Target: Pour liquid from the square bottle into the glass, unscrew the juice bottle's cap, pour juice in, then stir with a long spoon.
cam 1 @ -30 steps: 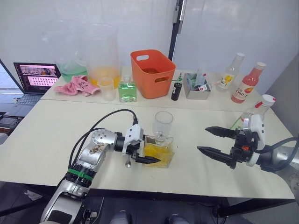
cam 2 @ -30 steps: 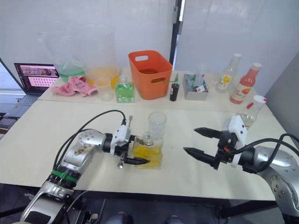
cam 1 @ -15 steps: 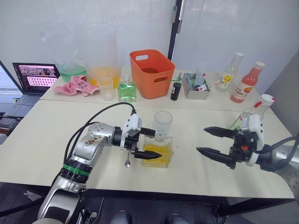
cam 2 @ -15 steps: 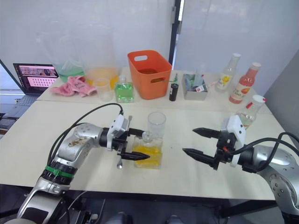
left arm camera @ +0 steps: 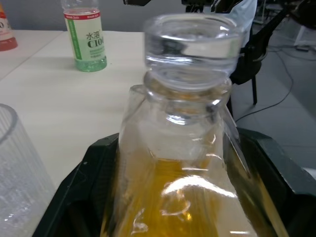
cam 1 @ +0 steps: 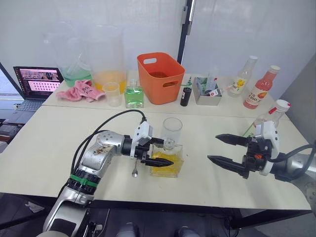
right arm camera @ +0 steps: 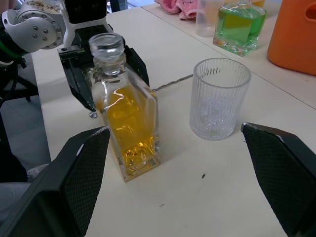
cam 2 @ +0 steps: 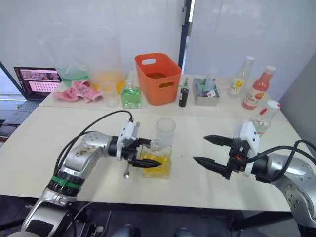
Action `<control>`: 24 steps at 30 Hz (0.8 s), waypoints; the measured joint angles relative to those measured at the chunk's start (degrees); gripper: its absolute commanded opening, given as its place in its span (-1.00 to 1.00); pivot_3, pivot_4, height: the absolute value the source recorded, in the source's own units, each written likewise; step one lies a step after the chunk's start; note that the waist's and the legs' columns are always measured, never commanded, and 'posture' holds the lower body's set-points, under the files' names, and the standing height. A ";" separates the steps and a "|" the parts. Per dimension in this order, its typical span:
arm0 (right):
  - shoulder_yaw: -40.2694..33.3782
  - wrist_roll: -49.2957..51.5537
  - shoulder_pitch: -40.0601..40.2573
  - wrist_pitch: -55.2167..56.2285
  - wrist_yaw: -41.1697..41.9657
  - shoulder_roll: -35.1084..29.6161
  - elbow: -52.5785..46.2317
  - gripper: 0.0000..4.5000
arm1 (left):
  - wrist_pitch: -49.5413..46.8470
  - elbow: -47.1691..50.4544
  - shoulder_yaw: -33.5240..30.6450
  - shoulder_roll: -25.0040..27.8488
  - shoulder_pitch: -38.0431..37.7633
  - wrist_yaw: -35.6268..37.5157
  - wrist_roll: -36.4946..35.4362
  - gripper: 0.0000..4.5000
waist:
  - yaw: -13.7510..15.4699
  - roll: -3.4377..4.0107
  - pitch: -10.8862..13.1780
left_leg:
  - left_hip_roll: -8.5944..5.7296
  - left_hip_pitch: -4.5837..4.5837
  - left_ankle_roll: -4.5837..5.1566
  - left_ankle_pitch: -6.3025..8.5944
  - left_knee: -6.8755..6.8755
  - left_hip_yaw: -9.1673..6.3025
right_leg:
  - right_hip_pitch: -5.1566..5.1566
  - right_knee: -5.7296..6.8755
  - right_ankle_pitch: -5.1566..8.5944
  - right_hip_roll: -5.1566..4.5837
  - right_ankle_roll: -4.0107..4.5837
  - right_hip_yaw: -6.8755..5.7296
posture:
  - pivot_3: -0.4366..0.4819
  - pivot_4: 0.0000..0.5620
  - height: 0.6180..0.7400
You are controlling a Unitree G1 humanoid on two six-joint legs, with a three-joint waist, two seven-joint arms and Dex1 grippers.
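At the table's middle, my left gripper (cam 1: pixel 159 152) has moved in around the square bottle (cam 1: pixel 168 163), fingers spread beside its walls, not yet closed; the glass (cam 1: pixel 172 132) stands just behind; right gripper (cam 1: pixel 223 149) waits open

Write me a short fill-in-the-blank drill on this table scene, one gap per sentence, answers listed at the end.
1. The left gripper has its open fingers on either side of the ______ bottle.
2. The glass on the table holds ______ liquid.
3. The basket at the back of the table is ______ in colour.
4. The right gripper is open and holds ______.

Missing words: square; no; orange; nothing
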State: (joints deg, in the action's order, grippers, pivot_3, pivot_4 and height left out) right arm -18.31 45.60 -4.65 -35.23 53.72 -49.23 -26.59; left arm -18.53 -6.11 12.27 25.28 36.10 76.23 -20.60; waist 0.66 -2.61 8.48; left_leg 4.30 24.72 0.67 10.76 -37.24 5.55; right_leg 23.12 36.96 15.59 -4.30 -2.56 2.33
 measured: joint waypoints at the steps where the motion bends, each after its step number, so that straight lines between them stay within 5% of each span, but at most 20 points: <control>1: 0.00 0.01 -0.04 -0.02 -0.05 0.00 -0.03 1.00 | 0.14 -0.03 0.02 -0.03 0.00 0.02 0.06 0.25 | 0.00 0.00 0.00 | 0.00 0.00 0.00 0.00 0.00 0.00 | 0.00 0.00 0.00 0.00 0.00 0.00 | -0.05 -0.47 0.99; 9: 6.01 2.98 -8.34 -5.61 -3.22 0.22 -4.06 1.00 | 2.28 -0.93 0.09 0.00 -0.09 0.76 0.24 0.25 | -0.03 0.01 0.00 | 0.00 -0.01 0.00 0.00 -0.01 -0.02 | 0.00 0.03 0.00 -0.01 0.00 0.00 | -0.05 -0.47 0.99; 17: 19.05 3.91 -23.73 -14.59 -11.05 7.72 -3.60 1.00 | 3.60 -2.00 0.43 -0.50 0.32 1.07 0.40 0.25 | 0.06 0.01 0.00 | 0.00 0.04 0.00 0.00 -0.04 -0.04 | 0.03 0.04 0.00 -0.01 0.01 -0.02 | -0.05 -0.47 0.99; 24: 22.29 1.72 -26.68 -15.54 -11.34 10.15 0.43 1.00 | 3.68 -2.52 0.58 -0.66 0.80 1.42 0.89 0.25 | 0.10 0.02 0.00 | -0.01 0.06 0.01 -0.01 -0.06 -0.04 | 0.02 0.05 0.00 -0.01 0.01 -0.03 | -0.05 -0.47 0.99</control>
State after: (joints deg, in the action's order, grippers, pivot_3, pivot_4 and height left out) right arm 3.97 47.32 -31.33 -50.77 42.38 -39.08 -26.16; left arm -14.85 -8.63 12.85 24.62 36.90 77.66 -19.70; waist 0.77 -2.59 8.48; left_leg 4.29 24.78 0.68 10.75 -37.29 5.51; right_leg 23.15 37.01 15.59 -4.31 -2.55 2.30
